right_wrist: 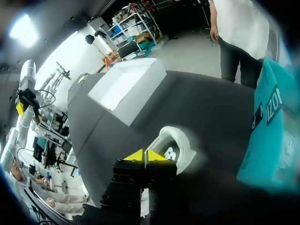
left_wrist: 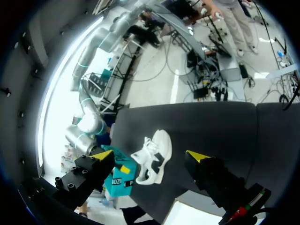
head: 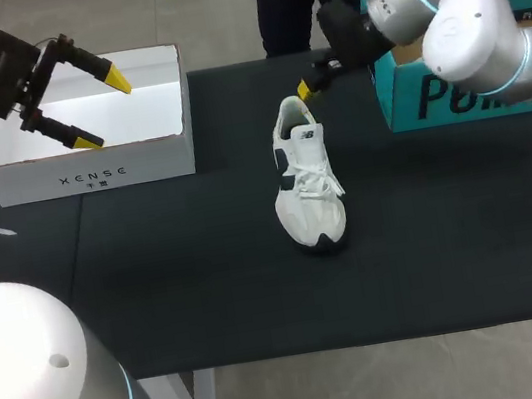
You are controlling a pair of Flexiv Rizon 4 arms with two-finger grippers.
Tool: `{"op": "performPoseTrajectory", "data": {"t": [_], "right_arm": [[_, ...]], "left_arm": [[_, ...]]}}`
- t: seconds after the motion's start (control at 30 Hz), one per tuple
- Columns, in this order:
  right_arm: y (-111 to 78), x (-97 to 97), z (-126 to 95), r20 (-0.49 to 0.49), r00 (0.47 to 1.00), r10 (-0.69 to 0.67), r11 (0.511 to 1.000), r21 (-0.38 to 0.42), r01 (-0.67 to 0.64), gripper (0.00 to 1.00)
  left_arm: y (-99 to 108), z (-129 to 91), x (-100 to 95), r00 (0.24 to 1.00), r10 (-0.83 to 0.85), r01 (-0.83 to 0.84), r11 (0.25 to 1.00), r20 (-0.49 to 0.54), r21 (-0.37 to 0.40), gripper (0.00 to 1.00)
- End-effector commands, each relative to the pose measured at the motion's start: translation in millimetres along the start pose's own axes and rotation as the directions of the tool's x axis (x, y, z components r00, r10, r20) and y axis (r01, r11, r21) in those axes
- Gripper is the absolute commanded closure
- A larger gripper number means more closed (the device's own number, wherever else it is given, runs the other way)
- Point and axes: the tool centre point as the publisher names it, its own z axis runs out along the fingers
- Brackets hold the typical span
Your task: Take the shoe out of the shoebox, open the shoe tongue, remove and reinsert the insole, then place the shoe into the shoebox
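A white sneaker (head: pixel 308 178) with dark side panels lies on its sole on the black table, heel toward the far edge and laces tied. My right gripper (head: pixel 304 89) is just behind the heel, and its yellow tips are shut together with nothing between them. The right wrist view has the gripper (right_wrist: pixel 144 156) right at the sneaker's heel opening (right_wrist: pixel 176 145). The open white shoebox (head: pixel 89 167) stands at the far left, its inside bare. My left gripper (head: pixel 102 110) hangs open above it. From the left wrist, the sneaker (left_wrist: pixel 152 157) lies far ahead of the left gripper (left_wrist: pixel 151 154).
A teal cardboard box (head: pixel 452 94) stands at the far right of the table, close beside my right arm. It also shows as the teal box (right_wrist: pixel 267 126) next to the sneaker. Black tabletop (head: pixel 209 289) stretches from the sneaker to the near edge.
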Motion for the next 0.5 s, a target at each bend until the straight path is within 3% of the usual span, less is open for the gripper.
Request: {"op": "performPoseTrajectory", "data": {"t": [0.03, 0.47, 0.5], "right_arm": [[7.7, 12.0, -11.6, 0.056, 0.998, 0.028, 0.988, 0.149, -0.036, 1.0], [7.7, 12.0, -11.6, 0.056, 0.998, 0.028, 0.988, 0.149, -0.036, 1.0], [5.3, 14.5, -7.2, 0.196, 0.977, 0.079, 0.969, 0.215, -0.121, 1.0]], "left_arm": [[0.5, -0.4, -0.3, 1.0, 0.0, 0.0, 1.0, -0.003, 0.0, 0.0], [0.5, -0.4, -0.3, 1.0, 0.0, 0.0, 1.0, -0.003, 0.0, 0.0], [0.5, -0.4, -0.3, 1.0, 0.0, 0.0, 1.0, -0.003, 0.0, 0.0]]}}
